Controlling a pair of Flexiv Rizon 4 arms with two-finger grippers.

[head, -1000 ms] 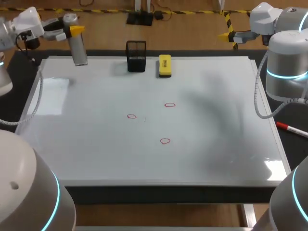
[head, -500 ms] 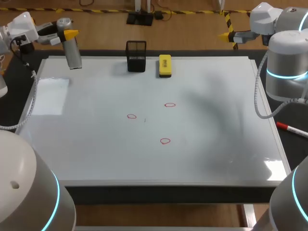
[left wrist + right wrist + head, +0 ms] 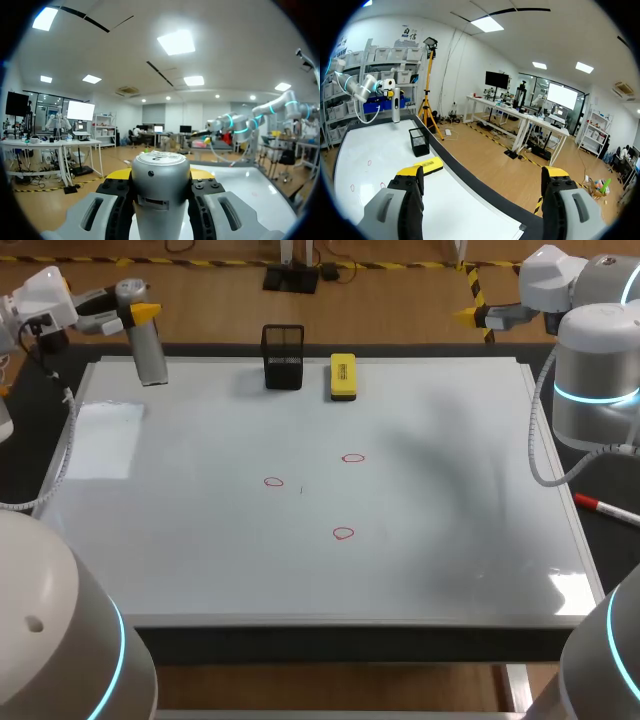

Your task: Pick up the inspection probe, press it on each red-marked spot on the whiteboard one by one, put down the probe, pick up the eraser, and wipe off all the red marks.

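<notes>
You will find no legible text on these two objects: the eraser (image 3: 343, 376) bears a dark label and the inspection probe (image 3: 161, 192) a small cap mark, both unreadable.

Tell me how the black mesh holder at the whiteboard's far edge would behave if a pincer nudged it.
The black mesh holder looks see-through, so probably light for its size. It stands taller than wide, so a push near the rim may tip it. On the glossy whiteboard, a low push would likely slide it.
</notes>
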